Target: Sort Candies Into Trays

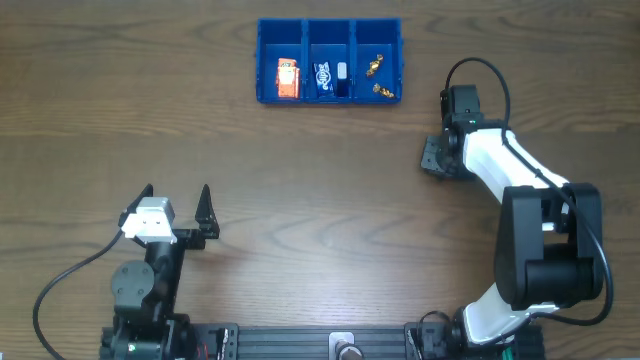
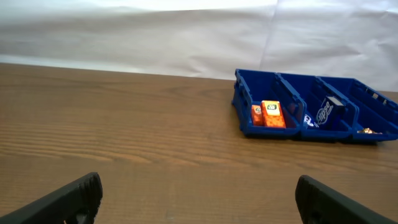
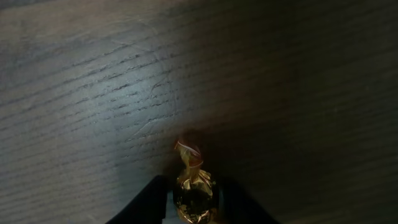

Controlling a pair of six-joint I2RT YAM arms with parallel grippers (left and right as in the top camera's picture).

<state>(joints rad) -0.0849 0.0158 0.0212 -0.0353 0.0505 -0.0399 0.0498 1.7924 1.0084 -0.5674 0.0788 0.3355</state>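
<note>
Gripping a gold-wrapped candy (image 3: pixel 194 194) between its two fingers, the right gripper (image 1: pixel 437 158) sits just off the right end of the blue three-compartment tray (image 1: pixel 261 60), on the side nearer the arm bases. In the right wrist view the foil bulges between the dark fingers (image 3: pixel 152 200), and a twisted wrapper end pokes out towards the wooden table (image 1: pixel 300 200) close below. Whether the candy touches the wood cannot be told.

The tray lies flat on the table, well apart from both arm bases. Its left compartment holds orange-wrapped candies (image 1: pixel 288 77), which lie side by side in the left wrist view (image 2: pixel 272 114). The middle compartment holds a blue-and-white wrapped candy (image 1: pixel 323 77) with a second one standing (image 1: pixel 341 72) just beside it; from the left wrist one blue-and-white wrapper (image 2: pixel 323 112) leans against that compartment's wall. The right compartment holds two more gold-wrapped candies, one near its middle and one towards the tray's near wall, lying apart from each other. A glint of gold (image 2: pixel 367 131) shows low in that compartment from the left wrist.

The left gripper (image 1: pixel 176 203) stands well apart from the tray, off its left end and nearer the arm bases, with its fingers (image 2: pixel 68 199) spread wide and nothing between them. It faces the tray's near wall (image 2: pixel 273 132) across bare wood.
</note>
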